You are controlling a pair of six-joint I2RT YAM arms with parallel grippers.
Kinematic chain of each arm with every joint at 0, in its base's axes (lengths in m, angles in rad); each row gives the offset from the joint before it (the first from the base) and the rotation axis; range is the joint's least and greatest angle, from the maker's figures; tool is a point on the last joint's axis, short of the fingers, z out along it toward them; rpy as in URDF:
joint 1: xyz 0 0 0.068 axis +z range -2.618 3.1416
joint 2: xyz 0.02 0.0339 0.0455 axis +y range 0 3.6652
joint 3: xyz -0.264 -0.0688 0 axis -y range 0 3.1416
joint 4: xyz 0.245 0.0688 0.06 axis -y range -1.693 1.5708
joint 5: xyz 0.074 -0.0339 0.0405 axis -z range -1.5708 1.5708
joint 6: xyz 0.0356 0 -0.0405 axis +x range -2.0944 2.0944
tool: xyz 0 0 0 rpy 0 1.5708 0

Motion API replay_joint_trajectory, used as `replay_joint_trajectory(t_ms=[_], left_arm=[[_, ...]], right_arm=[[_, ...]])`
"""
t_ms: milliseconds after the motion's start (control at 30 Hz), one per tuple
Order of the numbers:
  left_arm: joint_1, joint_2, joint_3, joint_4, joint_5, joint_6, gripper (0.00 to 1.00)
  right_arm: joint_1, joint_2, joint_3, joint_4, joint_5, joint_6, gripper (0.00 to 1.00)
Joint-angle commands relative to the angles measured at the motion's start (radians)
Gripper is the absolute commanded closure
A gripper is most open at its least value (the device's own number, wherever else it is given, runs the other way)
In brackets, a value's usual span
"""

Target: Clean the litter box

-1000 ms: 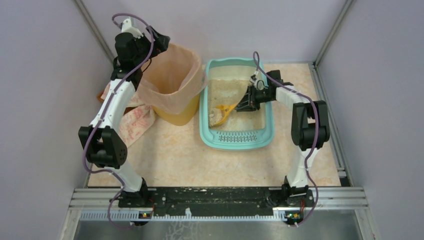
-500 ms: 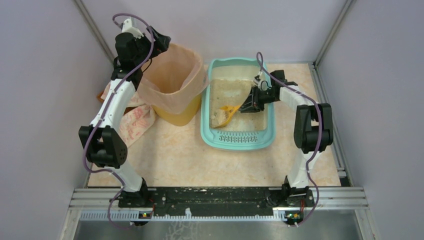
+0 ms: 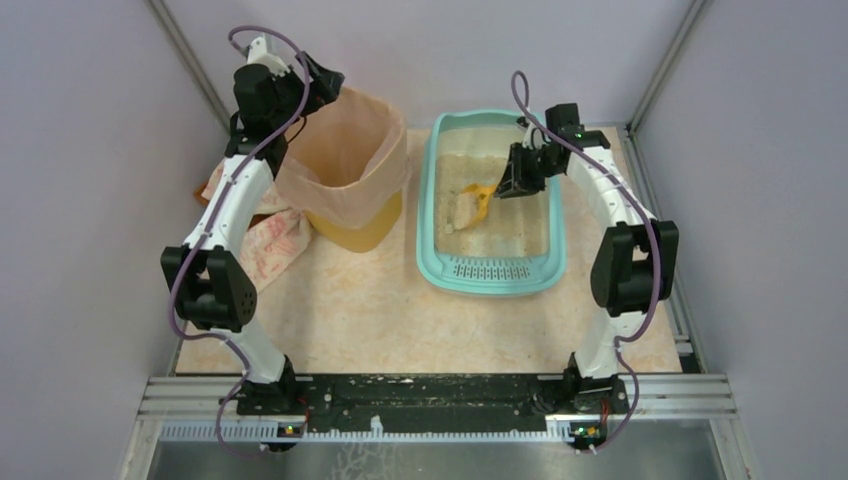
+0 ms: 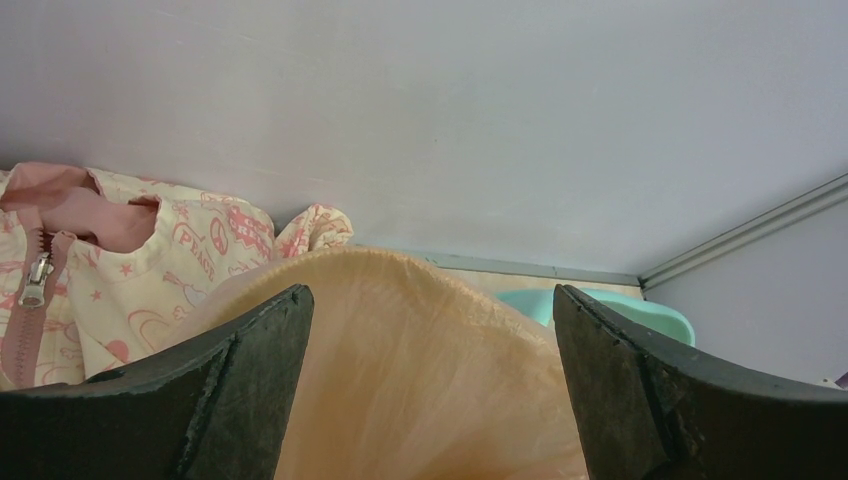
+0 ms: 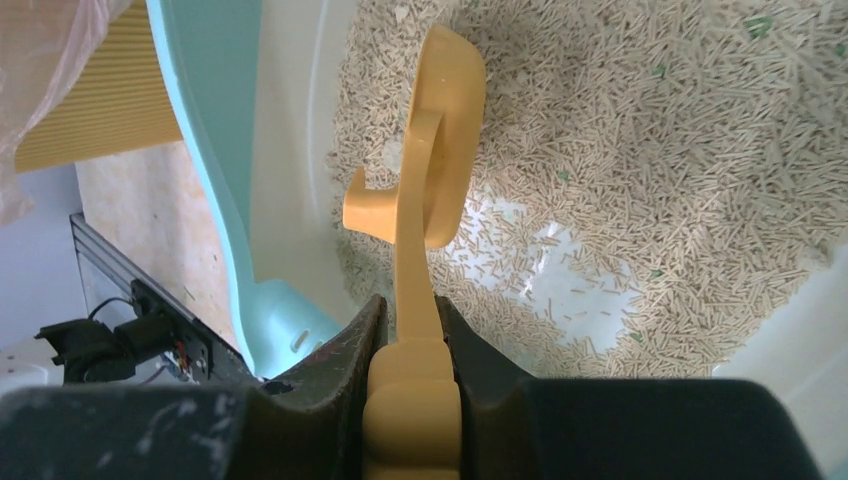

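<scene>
Litter box (image 3: 490, 282) has slid right; right gripper (image 3: 505, 187) clamps the yellow scoop (image 5: 440, 150). Left gripper (image 4: 428, 300) gapes empty over the bin (image 3: 360, 232).

Top view: high at near edge, looking down on whole table (image 3: 380, 320). Left wrist: close over bin (image 3: 350, 236), 11 o'clock. Right wrist: close inside litter box (image 3: 490, 281), 1 o'clock. Top shares both.
</scene>
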Motion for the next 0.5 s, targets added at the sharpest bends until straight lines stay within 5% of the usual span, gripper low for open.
replay_joint_trajectory(t_ms=[0, 267, 467], left_arm=[[0.003, 0.018, 0.054, 0.038, 0.017, -0.008, 0.05], [0.005, 0.028, 0.064, 0.036, 0.016, -0.003, 0.05], [0.004, 0.035, 0.065, 0.037, 0.016, -0.004, 0.05]], right_arm=[[0.031, -0.035, -0.033, 0.045, -0.001, 0.002, 1.00], [0.032, -0.045, 0.047, 0.009, 0.070, -0.012, 1.00], [0.057, -0.074, 0.126, -0.025, 0.271, -0.046, 1.00]])
